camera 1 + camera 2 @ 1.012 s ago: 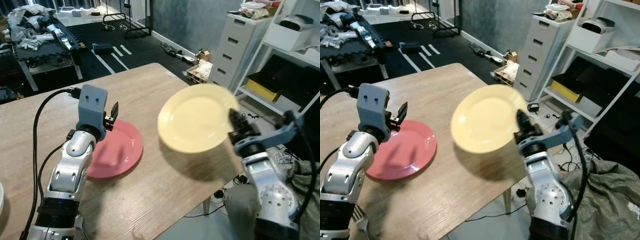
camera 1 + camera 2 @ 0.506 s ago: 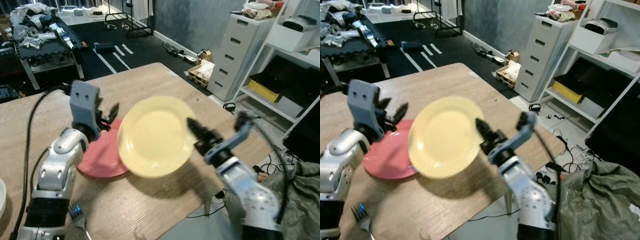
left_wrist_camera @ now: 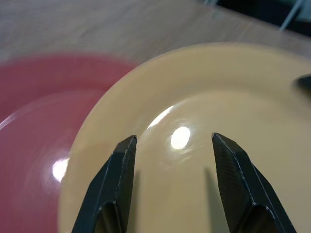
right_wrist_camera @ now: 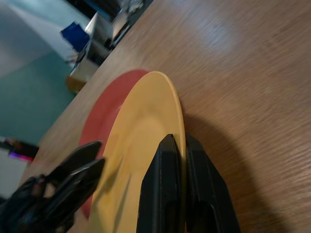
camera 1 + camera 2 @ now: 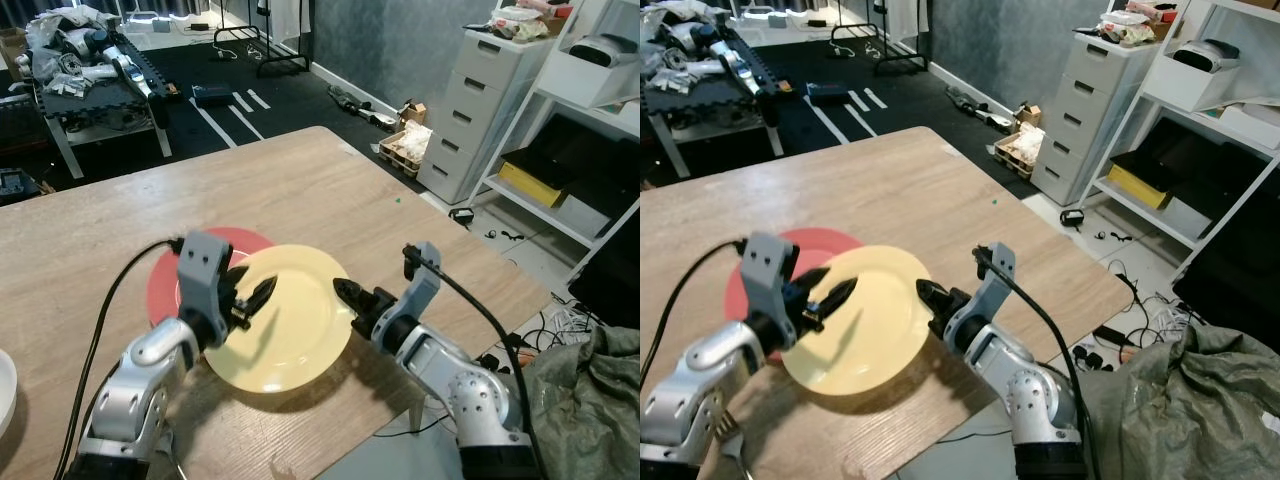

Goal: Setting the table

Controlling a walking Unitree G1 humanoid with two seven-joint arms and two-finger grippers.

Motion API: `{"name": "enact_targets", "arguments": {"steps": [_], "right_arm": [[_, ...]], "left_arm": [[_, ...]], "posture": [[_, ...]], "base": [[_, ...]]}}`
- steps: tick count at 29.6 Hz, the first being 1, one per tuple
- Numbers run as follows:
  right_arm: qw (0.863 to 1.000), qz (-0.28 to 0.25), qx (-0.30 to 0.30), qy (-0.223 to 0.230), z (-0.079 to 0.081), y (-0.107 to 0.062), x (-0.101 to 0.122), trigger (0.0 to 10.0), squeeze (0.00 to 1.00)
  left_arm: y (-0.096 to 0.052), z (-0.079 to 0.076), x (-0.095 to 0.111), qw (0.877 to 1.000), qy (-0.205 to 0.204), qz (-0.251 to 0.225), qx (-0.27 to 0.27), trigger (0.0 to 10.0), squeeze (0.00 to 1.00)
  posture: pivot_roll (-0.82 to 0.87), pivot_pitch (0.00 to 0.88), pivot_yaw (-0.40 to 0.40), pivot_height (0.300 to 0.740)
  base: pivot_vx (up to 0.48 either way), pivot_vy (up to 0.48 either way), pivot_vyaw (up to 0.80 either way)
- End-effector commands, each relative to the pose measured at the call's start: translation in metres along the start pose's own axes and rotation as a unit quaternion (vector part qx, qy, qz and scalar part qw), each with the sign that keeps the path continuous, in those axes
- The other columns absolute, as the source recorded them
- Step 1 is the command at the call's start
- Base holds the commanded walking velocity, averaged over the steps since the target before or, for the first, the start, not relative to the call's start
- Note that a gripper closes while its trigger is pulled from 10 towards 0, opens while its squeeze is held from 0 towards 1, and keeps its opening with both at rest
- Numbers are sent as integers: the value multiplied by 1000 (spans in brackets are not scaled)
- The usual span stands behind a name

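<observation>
Right wrist view: round glossy yellow plate [image 4: 141,145]

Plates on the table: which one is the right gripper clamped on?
The yellow plate. The right gripper pinches its rim, and it partly overlaps the red plate, which no gripper holds. The left gripper hovers open above it.

A glossy pale yellow plate [image 5: 290,325] is held low over the wooden surface [image 5: 330,195], tilted slightly, its right rim pinched edge-on. Its far left part overlaps a red plate [image 5: 165,280], which lies flat on the surface and is partly covered.
</observation>
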State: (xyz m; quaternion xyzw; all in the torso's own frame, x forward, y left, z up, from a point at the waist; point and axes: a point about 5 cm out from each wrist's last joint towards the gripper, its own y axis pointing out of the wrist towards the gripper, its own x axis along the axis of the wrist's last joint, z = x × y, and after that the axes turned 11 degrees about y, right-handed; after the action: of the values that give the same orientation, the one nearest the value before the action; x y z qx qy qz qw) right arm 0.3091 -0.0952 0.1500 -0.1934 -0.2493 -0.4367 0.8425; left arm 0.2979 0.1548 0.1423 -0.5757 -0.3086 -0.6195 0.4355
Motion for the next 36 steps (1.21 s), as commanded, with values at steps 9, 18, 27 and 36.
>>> {"name": "enact_targets", "arguments": {"steps": [9, 18, 27, 36], "right_arm": [[992, 102, 63, -28, 2, -11, -2, 10000, 0], [976, 179, 116, -53, 11, -23, -10, 10000, 0], [960, 247, 109, -68, 8, -22, -36, 10000, 0], [972, 220, 75, -30, 4, -3, -48, 10000, 1000]], "left_arm": [[-14, 18, -41, 992, 3, 108, 72, 10000, 0], [-13, 21, -56, 984, 24, 158, 82, 10000, 0], [-8, 19, -54, 984, 30, 154, 81, 10000, 0], [-8, 19, -54, 984, 29, 154, 82, 10000, 0]], "posture": [[-30, 0, 14, 740], [-34, 0, 12, 740], [-35, 0, 12, 740], [-25, 0, 14, 740]], "base": [[0, 0, 0], [0, 0, 0], [0, 0, 0], [0, 0, 0]]}}
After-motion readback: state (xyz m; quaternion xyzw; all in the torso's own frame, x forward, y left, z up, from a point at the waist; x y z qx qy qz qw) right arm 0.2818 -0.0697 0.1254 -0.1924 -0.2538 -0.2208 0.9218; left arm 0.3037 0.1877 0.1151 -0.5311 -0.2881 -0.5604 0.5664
